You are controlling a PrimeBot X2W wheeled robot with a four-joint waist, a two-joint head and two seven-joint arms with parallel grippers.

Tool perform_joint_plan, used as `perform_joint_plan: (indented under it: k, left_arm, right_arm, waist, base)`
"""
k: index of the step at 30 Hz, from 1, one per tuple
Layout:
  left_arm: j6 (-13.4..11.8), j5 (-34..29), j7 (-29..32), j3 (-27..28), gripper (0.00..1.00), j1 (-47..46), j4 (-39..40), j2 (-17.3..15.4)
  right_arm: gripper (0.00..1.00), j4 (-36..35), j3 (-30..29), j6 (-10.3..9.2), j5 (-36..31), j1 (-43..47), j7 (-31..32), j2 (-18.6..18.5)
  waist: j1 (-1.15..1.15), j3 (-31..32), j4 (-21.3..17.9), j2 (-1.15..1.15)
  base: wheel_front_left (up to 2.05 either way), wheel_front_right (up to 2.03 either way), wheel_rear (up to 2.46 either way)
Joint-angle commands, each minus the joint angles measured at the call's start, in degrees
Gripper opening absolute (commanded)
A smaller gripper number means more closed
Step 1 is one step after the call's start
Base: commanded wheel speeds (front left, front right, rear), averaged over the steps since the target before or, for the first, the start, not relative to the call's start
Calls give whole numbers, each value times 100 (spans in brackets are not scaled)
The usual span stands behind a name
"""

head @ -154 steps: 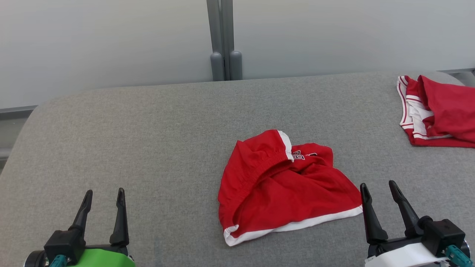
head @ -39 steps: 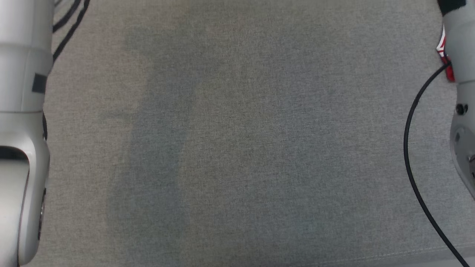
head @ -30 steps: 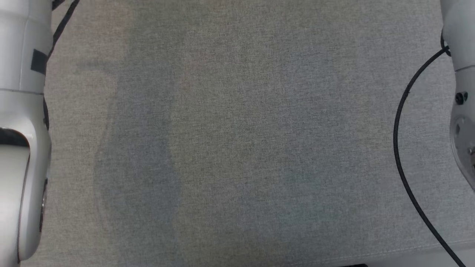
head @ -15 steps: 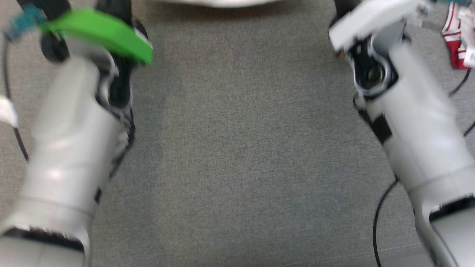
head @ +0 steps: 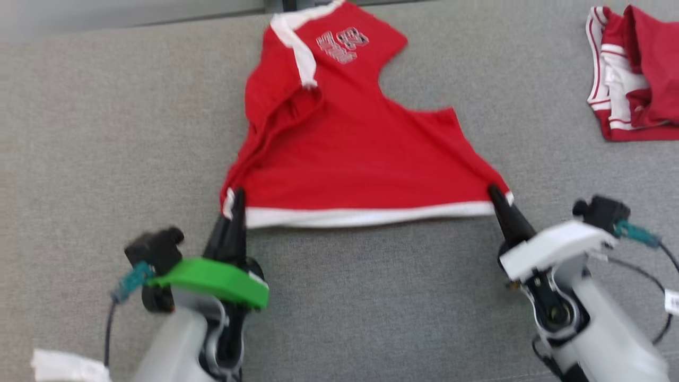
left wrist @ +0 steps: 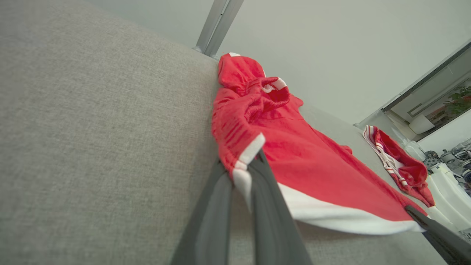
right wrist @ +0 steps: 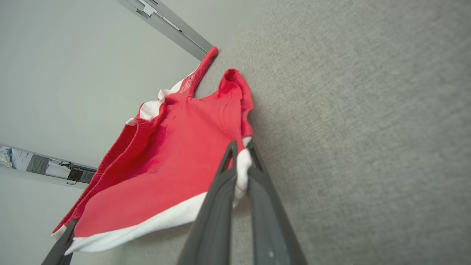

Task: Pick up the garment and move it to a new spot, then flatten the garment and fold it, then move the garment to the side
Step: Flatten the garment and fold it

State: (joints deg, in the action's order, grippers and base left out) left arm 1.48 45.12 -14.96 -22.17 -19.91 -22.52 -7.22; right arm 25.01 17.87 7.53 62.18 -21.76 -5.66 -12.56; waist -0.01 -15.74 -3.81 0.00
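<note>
On the grey table [head: 106, 132], head view: you've got the red garment [head: 345, 154] spread at centre, white hem nearest you, one printed leg reaching toward the far edge. The left end effector [head: 236, 197] pinches the hem's left corner and the right end effector [head: 496, 193] pinches its right corner, with the hem taut between them. A second red garment [head: 636, 79] lies well apart, far right.

Left wrist view: fingers clamped on the white-banded corner, shadow under the hem.

Right wrist view: fingers nipped tight on the white corner, hem running off to the other end effector's tip.
</note>
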Motion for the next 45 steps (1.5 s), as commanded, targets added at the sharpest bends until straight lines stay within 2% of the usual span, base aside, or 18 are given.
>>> perform_joint_plan:
  k: [1, 6, 14, 20, 28, 32, 37, 41, 45]
  left_arm:
    - [-55, -103, -28, -1, 0, 343, 124, 25]
    - [-185, -242, -29, -178, 0, 1169, 413, -4]
    - [-318, -495, -28, -415, 0, 1787, 604, -73]
    - [-324, -459, -26, -430, 0, 1814, 623, -70]
    - [-64, -213, 131, -445, 0, 1386, 592, 41]
    - [143, 31, 463, -381, 0, 776, 599, 92]
    - [321, 343, 1246, -210, 0, -765, 437, 42]
    - [283, 810, 1871, 206, 0, -2428, -7, 139]
    - [112, 1027, 2175, 508, 0, -4231, -707, 209]
  right_arm:
    - [0, -129, -90, -10, 16, 378, -7, -61]
    - [0, -660, -321, -10, -259, 1421, 54, -36]
    - [0, -1425, -899, -10, -811, 2559, 442, 313]
    - [0, -1770, -1342, -9, -1235, 2783, 829, 661]
    - [0, -2088, -1557, -6, -1397, 2418, 1187, 900]
    - [0, -2041, -1600, -6, -1266, 1749, 1415, 934]
    - [0, -1466, -1774, -5, -1072, 60, 1822, 957]
    - [0, -531, -1989, -5, -952, -1873, 1976, 965]
    - [0, 883, -2205, -5, -1104, -4051, 1813, 961]
  waist:
    - [1, 417, 81, 0]
    - [1, 657, 115, 0]
    - [1, 931, 159, 0]
    - [1, 1010, 190, 0]
    - [1, 931, 172, 0]
    - [1, 746, 148, 0]
    - [1, 263, 97, 0]
    - [1, -304, 32, 0]
    - [1, -852, 19, 0]
  base:
    - [0, 0, 0]
    - [0, 0, 0]
    - [0, 0, 0]
    - [0, 0, 0]
    - [0, 0, 0]
    - [0, 0, 0]
    - [0, 0, 0]
    - [0, 0, 0]
    - [0, 0, 0]
